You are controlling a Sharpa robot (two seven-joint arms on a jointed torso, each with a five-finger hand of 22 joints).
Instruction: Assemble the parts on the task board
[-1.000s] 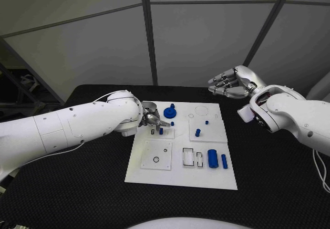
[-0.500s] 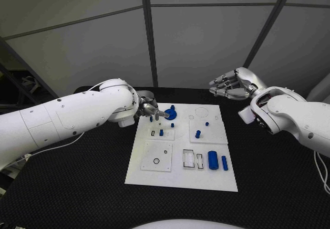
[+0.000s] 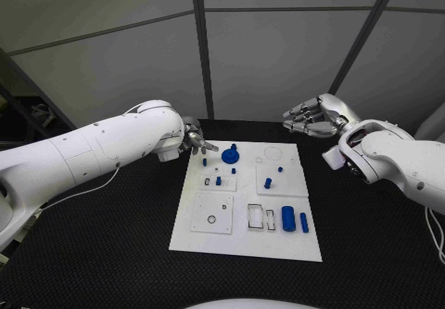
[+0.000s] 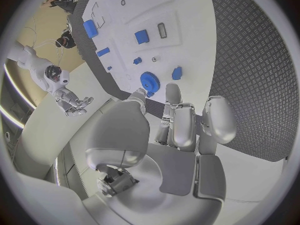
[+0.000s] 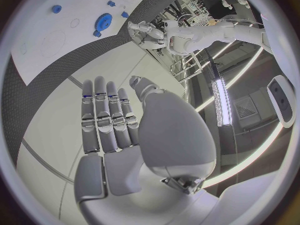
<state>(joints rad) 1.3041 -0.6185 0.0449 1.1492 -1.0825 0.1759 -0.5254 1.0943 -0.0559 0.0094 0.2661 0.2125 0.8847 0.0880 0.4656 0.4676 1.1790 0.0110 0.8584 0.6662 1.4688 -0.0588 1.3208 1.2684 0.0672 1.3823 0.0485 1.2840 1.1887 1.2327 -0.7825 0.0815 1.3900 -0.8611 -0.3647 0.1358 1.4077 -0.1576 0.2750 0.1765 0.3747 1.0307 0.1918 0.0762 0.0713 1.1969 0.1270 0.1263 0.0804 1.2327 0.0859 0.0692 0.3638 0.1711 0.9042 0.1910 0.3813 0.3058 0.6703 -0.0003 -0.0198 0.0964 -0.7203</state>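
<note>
Both hands raised off the task board [image 3: 243,244], neither holding anything.

Left hand [image 3: 195,143] hovers at the board's far left corner, fingers [image 4: 182,127] loosely curled and apart, nothing between them; its arm hides the palm in the head view. Right hand [image 3: 314,118] hangs beyond the board's far right corner, over the table [image 3: 111,257], fingers straight and side by side, thumb apart. The blue gear [image 3: 230,154] sits near the far edge, the blue cylinder [image 3: 287,217] and slim bar [image 3: 304,223] toward the near right. Whether the small pegs [image 3: 267,183] are seated or lying loose cannot be told.
</note>
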